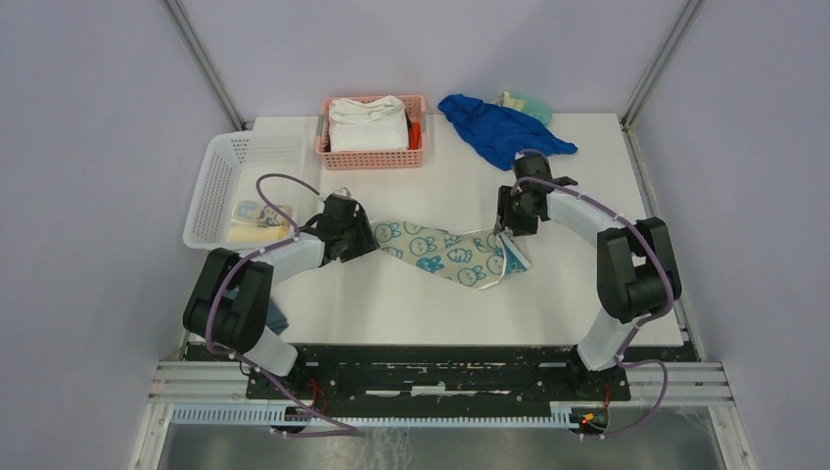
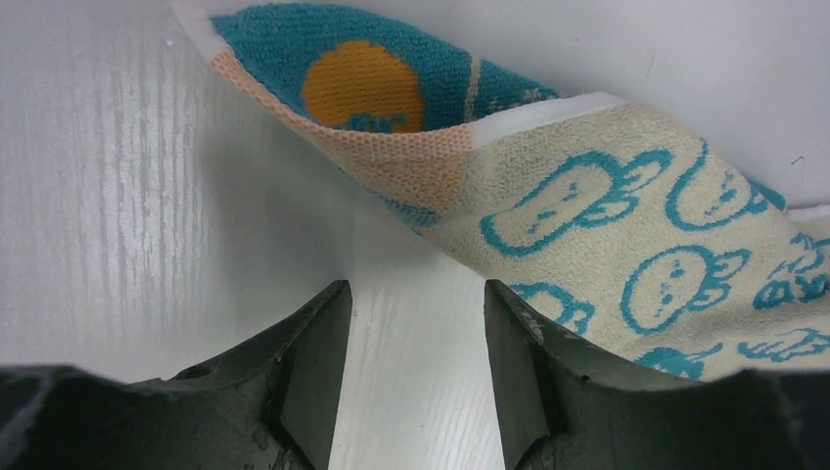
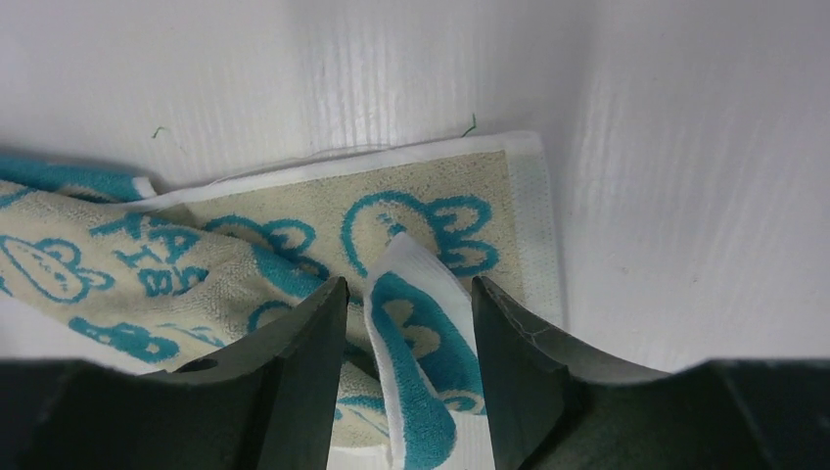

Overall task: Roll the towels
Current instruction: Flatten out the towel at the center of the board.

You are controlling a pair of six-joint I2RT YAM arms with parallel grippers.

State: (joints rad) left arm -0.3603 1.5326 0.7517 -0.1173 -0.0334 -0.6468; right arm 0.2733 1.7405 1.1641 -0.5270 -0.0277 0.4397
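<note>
**Rabbit towel lay stretched across the middle, two more sat by the left edge**

The rabbit towel (image 1: 445,253) was cream terry printed with teal cartoon rabbit faces and edged in white. It lay unrolled in a slanted strip across the middle of the worktop (image 1: 411,313), running from far-left to near-right. Its left end curled up, showing a teal reverse with an orange disc. At its right end a narrow fold stood up from the flat corner. Near the left edge, the yellow towel (image 1: 253,235) lay as a short roll. Just behind it lay a pale towel (image 1: 254,211) with a touch of blue, its pattern too small to read.
</note>
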